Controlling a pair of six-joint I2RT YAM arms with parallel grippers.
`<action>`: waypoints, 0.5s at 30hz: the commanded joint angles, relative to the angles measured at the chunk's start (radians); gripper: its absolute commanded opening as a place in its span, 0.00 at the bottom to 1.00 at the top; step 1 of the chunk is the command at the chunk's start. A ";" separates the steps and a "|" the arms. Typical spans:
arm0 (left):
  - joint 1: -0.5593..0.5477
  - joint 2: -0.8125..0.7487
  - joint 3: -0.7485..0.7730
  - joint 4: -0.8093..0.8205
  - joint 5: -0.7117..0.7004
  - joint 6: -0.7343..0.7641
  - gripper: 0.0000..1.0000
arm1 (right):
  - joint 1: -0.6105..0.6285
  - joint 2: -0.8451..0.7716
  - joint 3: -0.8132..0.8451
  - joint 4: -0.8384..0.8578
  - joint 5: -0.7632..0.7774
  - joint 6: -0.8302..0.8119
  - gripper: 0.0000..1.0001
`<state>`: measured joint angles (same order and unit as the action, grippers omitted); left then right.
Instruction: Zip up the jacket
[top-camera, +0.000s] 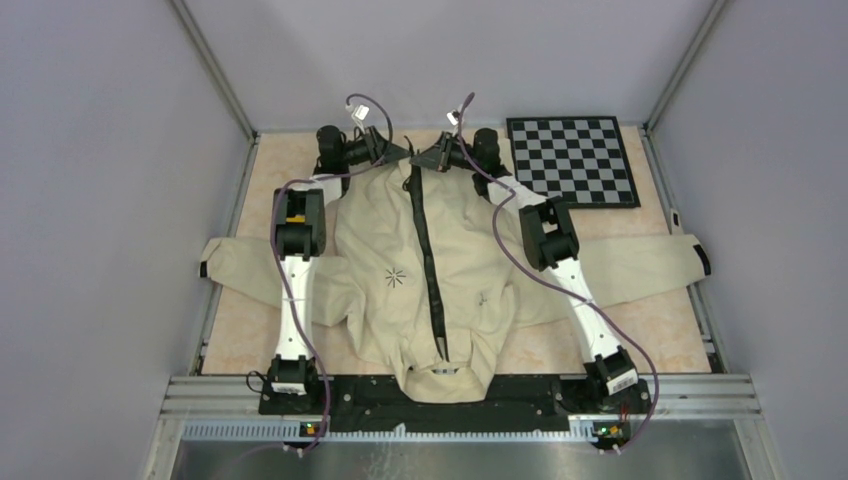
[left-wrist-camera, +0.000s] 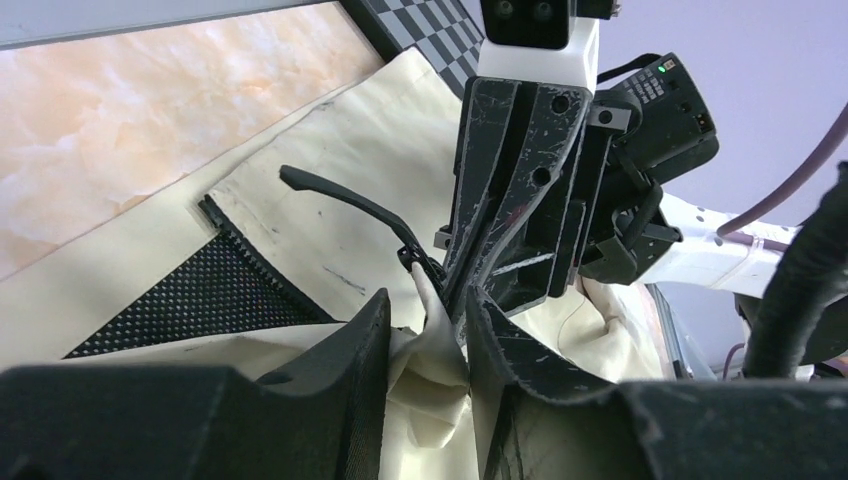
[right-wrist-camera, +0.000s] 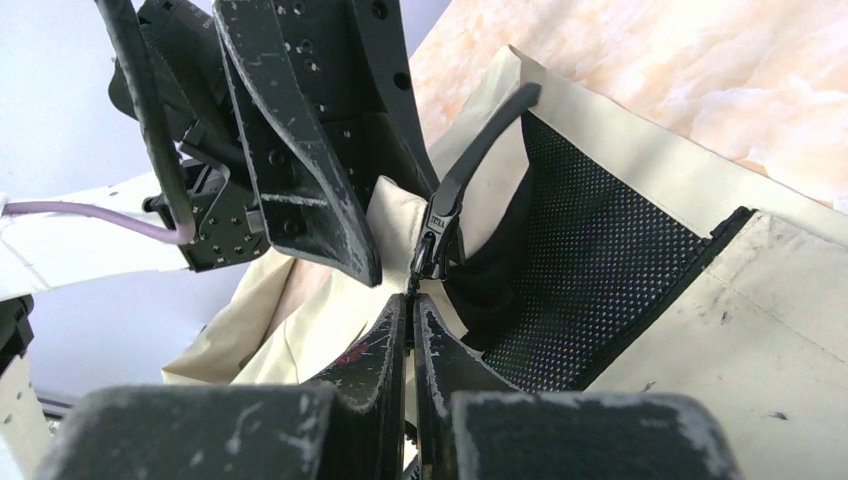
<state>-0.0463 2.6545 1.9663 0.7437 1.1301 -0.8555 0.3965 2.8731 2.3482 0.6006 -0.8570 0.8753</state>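
Note:
The cream jacket (top-camera: 390, 250) lies flat on the table, collar at the near edge, sleeves spread left and right. Its black zipper (top-camera: 430, 260) runs up the middle. Both grippers meet at the jacket's far edge, at the zipper's end. My left gripper (top-camera: 398, 153) is closing on a fold of cream fabric (left-wrist-camera: 440, 330) beside the slider. My right gripper (top-camera: 422, 160) is shut on the zipper edge just below the slider and pull tab (right-wrist-camera: 442, 215). The pull tab (left-wrist-camera: 345, 203) sticks up free. Black mesh lining (right-wrist-camera: 600, 270) shows inside the open flap.
A black and white checkerboard (top-camera: 572, 160) lies at the far right of the table. Grey walls with metal corner rails enclose the table. The left arm lies over the jacket's left side and the right arm over its right side. A metal rail (top-camera: 460, 395) runs along the near edge.

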 joint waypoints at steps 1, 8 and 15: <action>0.017 -0.046 -0.007 0.136 0.017 -0.079 0.37 | -0.002 -0.080 0.009 0.045 -0.004 -0.009 0.00; 0.014 -0.040 -0.001 0.143 0.011 -0.096 0.29 | -0.002 -0.078 0.013 0.045 -0.001 -0.009 0.00; 0.003 -0.029 0.022 0.122 0.008 -0.094 0.36 | 0.003 -0.080 0.017 0.048 0.007 -0.010 0.00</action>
<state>-0.0345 2.6545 1.9663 0.8181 1.1290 -0.9470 0.3965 2.8731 2.3482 0.6022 -0.8566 0.8749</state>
